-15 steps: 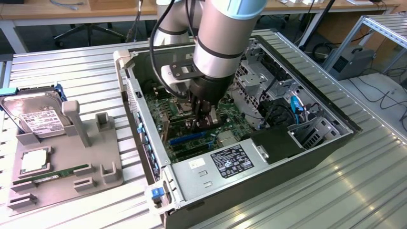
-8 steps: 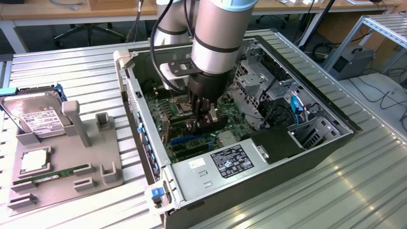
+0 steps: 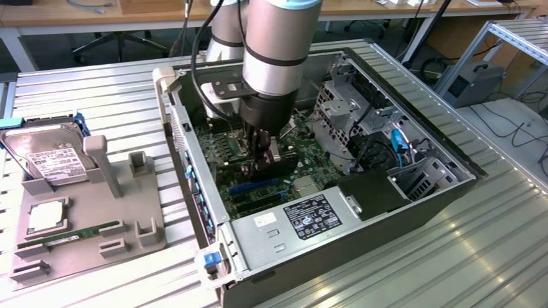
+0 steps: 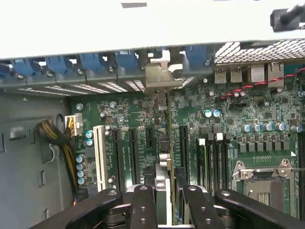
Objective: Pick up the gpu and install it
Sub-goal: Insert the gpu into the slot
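Observation:
My gripper [image 3: 267,159] reaches down inside the open computer case [image 3: 428,147], over the green motherboard [image 3: 299,151]. It is shut on the gpu [image 3: 276,168], a thin black card held on edge. In the wrist view the gpu [image 4: 163,164] runs edge-on between the two black fingers [image 4: 143,202] of the gripper [image 4: 164,198]. Its silver bracket [image 4: 159,76] sits against the case's rear slot openings. The card stands over the black expansion slots [image 4: 183,148]; whether it is seated I cannot tell.
A grey fixture [image 3: 128,231] outside the case, at the exterior view's left, carries a silver hard drive [image 3: 47,157], a processor [image 3: 47,218] and a green RAM stick [image 3: 81,232]. Inside the case are the power supply [image 3: 299,221], the drive cage [image 3: 342,112], loose cables [image 3: 398,144] and the CPU socket [image 4: 264,183].

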`<act>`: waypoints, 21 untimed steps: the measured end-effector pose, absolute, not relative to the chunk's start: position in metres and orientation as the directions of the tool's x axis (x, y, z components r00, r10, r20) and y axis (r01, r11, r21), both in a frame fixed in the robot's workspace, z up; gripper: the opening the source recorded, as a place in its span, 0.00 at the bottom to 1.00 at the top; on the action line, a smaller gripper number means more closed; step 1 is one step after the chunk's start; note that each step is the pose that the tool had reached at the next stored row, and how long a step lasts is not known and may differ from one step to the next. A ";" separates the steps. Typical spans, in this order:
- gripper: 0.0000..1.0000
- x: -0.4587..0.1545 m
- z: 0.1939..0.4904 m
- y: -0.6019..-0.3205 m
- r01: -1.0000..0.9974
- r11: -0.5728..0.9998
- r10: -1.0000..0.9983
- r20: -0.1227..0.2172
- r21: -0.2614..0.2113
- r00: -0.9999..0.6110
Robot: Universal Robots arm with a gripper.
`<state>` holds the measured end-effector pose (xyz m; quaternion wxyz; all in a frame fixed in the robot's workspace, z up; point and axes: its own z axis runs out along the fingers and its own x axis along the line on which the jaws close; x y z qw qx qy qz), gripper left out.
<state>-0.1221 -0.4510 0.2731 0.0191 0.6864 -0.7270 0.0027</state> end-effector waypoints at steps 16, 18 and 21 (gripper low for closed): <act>0.27 -0.128 0.264 -0.450 -0.998 0.066 -0.997 0.031 0.022 -0.065; 0.27 -0.128 0.264 -0.450 -0.998 0.065 -0.997 0.031 0.022 -0.065; 0.27 -0.128 0.264 -0.450 -0.998 0.052 -0.998 0.031 0.022 -0.051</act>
